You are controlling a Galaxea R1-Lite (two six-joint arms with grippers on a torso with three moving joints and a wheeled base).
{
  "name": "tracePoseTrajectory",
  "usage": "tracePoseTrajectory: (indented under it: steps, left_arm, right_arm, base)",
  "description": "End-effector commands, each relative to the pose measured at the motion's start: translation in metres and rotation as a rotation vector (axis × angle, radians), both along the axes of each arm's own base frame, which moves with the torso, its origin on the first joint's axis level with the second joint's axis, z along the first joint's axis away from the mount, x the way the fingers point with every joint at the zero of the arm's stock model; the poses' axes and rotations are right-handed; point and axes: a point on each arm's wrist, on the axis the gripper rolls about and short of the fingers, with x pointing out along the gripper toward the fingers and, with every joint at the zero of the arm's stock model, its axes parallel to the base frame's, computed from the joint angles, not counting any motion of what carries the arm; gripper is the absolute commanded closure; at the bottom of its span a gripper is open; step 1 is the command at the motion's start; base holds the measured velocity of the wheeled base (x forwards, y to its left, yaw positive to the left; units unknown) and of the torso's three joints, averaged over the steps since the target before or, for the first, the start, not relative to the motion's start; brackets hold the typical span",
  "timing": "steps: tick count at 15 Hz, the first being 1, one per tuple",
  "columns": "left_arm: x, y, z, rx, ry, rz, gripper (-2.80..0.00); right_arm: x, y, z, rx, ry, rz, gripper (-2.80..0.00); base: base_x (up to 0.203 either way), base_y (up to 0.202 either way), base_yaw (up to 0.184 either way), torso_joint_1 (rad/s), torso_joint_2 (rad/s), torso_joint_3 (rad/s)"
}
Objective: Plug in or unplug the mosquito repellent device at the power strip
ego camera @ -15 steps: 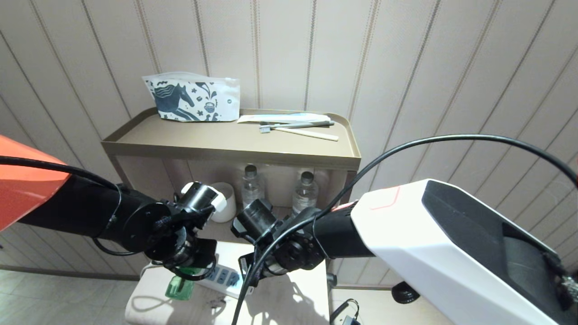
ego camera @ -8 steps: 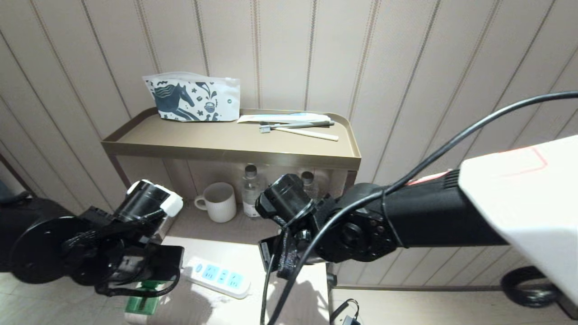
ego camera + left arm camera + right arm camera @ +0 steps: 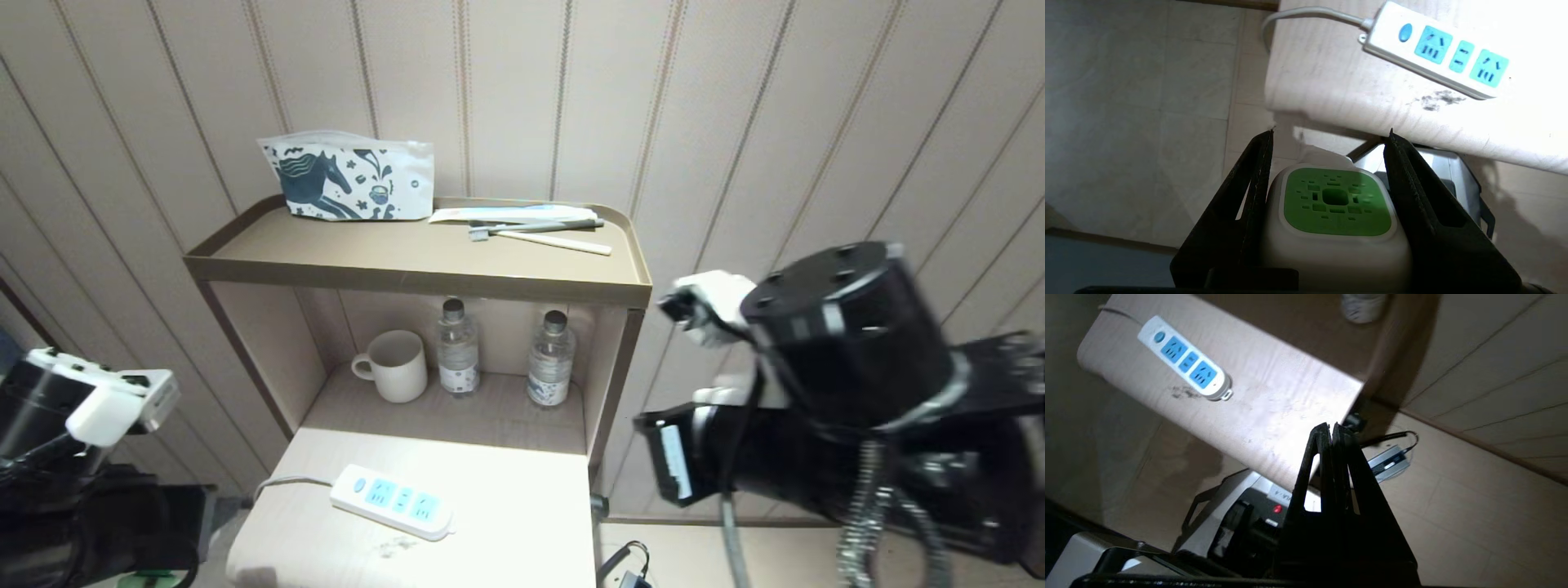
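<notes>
The mosquito repellent device [image 3: 1331,212] sits pinched in the left end effector [image 3: 1331,179], off the table's [image 3: 506,523] near left edge, unplugged; the power strip [image 3: 392,501] lies bare. The right end effector [image 3: 1331,435], pressed together, hangs right. Next likely: setting it down

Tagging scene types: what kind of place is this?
Likely a hotel room or bedroom corner: paneled wall, a side stand holding a toiletry pouch and toothbrushes, a mug, and water bottles beneath.
</notes>
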Motion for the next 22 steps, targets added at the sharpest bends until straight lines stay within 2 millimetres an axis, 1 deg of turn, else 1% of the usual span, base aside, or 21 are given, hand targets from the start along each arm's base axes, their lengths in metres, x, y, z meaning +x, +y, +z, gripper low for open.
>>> tracePoseTrajectory:
  steps: [1,2,4,5,6,7,8,9,10,11,12,13,14,16,17,19,21,22]
  left_arm:
    - [-0.023,0.016,0.015,-0.038,-0.085,0.037,0.00]
    - [-0.029,0.020,0.017,-0.039,-0.093,0.044,0.00]
    - [-0.034,0.022,0.018,-0.039,-0.095,0.045,0.00]
    - [-0.034,0.022,0.018,-0.039,-0.096,0.045,0.00]
    - [-0.034,0.022,0.018,-0.038,-0.094,0.045,0.00]
    - [-0.034,0.023,0.017,-0.040,-0.092,0.043,0.00]
    - [-0.035,0.023,0.018,-0.043,-0.098,0.042,0.00]
    - [-0.035,0.023,0.017,-0.045,-0.097,0.041,0.00]
    - [-0.035,0.023,0.017,-0.045,-0.097,0.041,0.00]
    - [-0.036,0.023,0.016,-0.044,-0.094,0.042,0.00]
    - [-0.036,0.023,0.015,-0.044,-0.093,0.042,0.00]
    - [-0.037,0.023,0.012,-0.043,-0.086,0.040,0.00]
    - [-0.036,0.023,0.012,-0.048,-0.089,0.035,0.00]
    - [-0.036,0.023,0.012,-0.046,-0.089,0.032,0.00]
    - [-0.036,0.023,0.012,-0.044,-0.087,0.031,0.00]
    - [-0.034,0.022,0.012,-0.038,-0.084,0.026,0.00]
    - [-0.034,0.022,0.012,-0.044,-0.094,0.025,0.00]
    - [-0.033,0.022,0.013,-0.049,-0.104,0.025,0.00]
  right_arm:
    - [-0.049,-0.072,0.041,0.103,-0.189,-0.111,0.00]
    - [-0.062,-0.100,0.045,0.089,-0.249,-0.205,0.00]
    - [-0.094,-0.155,0.045,0.054,-0.361,-0.480,0.00]
    - [-0.113,-0.174,0.041,0.023,-0.402,-0.621,0.00]
    - [-0.134,-0.188,0.035,-0.005,-0.440,-0.752,0.00]
    - [-0.155,-0.196,0.027,-0.036,-0.476,-0.881,0.00]
    - [-0.176,-0.199,0.016,-0.065,-0.508,-0.973,0.00]
    - [-0.191,-0.199,0.002,-0.098,-0.525,-1.009,0.00]
    - [-0.201,-0.196,-0.017,-0.138,-0.520,-1.007,0.00]
    - [-0.200,-0.191,-0.040,-0.153,-0.480,-0.958,0.00]
    - [-0.195,-0.190,-0.055,-0.146,-0.444,-0.900,0.00]
    - [-0.186,-0.189,-0.070,-0.122,-0.436,-0.831,0.00]
    - [-0.175,-0.187,-0.085,-0.082,-0.468,-0.734,0.00]
    - [-0.162,-0.184,-0.113,-0.045,-0.468,-0.550,0.00]
    - [-0.157,-0.182,-0.120,-0.039,-0.460,-0.465,0.00]
    - [-0.155,-0.182,-0.128,-0.031,-0.434,-0.375,0.00]
    - [-0.160,-0.182,-0.139,-0.027,-0.449,-0.348,0.00]
    - [-0.167,-0.182,-0.145,-0.023,-0.493,-0.351,0.00]
  base:
    - [0.000,0.000,0.000,0.000,0.00,0.000]
    - [0.000,0.000,0.000,0.000,0.00,0.000]
    - [0.000,0.000,0.000,0.000,0.00,0.000]
    - [0.000,0.000,0.000,0.000,0.00,0.000]
    - [0.000,0.000,0.000,0.000,0.00,0.000]
    - [0.000,0.000,0.000,0.000,0.00,0.000]
    - [0.000,0.000,0.000,0.000,0.00,0.000]
    - [0.000,0.000,0.000,0.000,0.00,0.000]
    - [0.000,0.000,0.000,0.000,0.00,0.000]
    - [0.000,0.000,0.000,0.000,0.00,0.000]
    - [0.000,0.000,0.000,0.000,0.00,0.000]
    - [0.000,0.000,0.000,0.000,0.00,0.000]
    - [0.000,0.000,0.000,0.000,0.00,0.000]
    - [0.000,0.000,0.000,0.000,0.00,0.000]
    - [0.000,0.000,0.000,0.000,0.00,0.000]
    - [0.000,0.000,0.000,0.000,0.00,0.000]
    - [0.000,0.000,0.000,0.000,0.00,0.000]
    - [0.000,0.000,0.000,0.000,0.00,0.000]
